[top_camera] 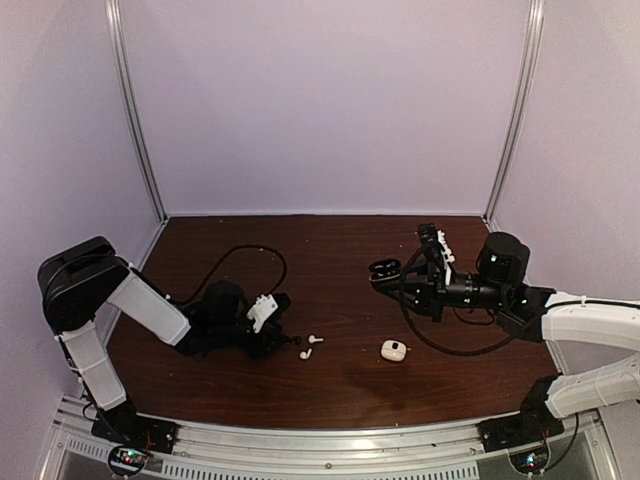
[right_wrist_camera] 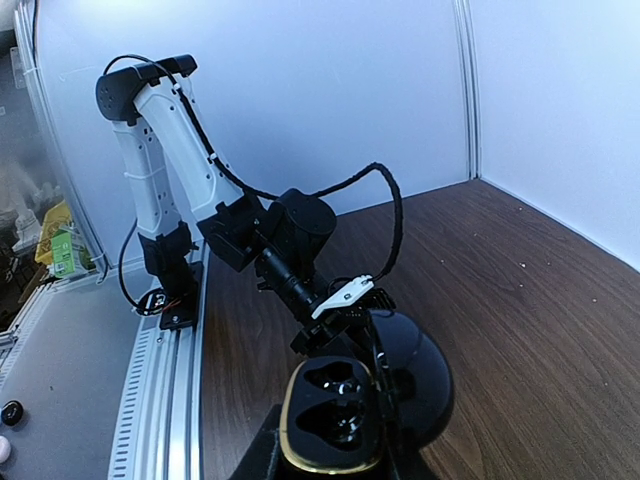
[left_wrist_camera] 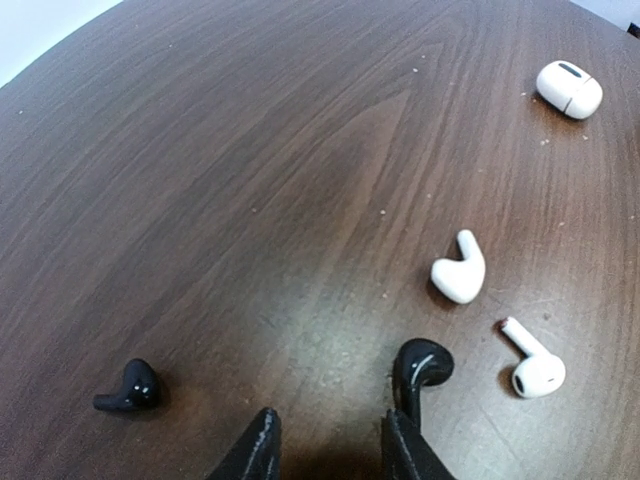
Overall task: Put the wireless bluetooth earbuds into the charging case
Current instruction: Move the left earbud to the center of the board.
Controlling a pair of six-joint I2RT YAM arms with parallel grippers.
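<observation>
In the left wrist view, two black earbuds lie on the wooden table: one (left_wrist_camera: 422, 365) touches the tip of my right finger, the other (left_wrist_camera: 130, 388) lies far left. Two white earbuds (left_wrist_camera: 460, 272) (left_wrist_camera: 535, 365) lie to the right; they also show in the top view (top_camera: 316, 339) (top_camera: 306, 353). My left gripper (left_wrist_camera: 330, 440) (top_camera: 277, 335) is open and empty, low over the table. My right gripper (right_wrist_camera: 330, 455) (top_camera: 392, 272) is shut on an open black charging case (right_wrist_camera: 335, 415) with a gold rim, held above the table. Both its sockets look empty.
A small closed white case (top_camera: 393, 350) lies on the table between the arms; it also shows in the left wrist view (left_wrist_camera: 569, 88). Black cables (top_camera: 250, 252) (top_camera: 450, 345) loop over the table behind the left arm and under the right arm. White walls enclose three sides.
</observation>
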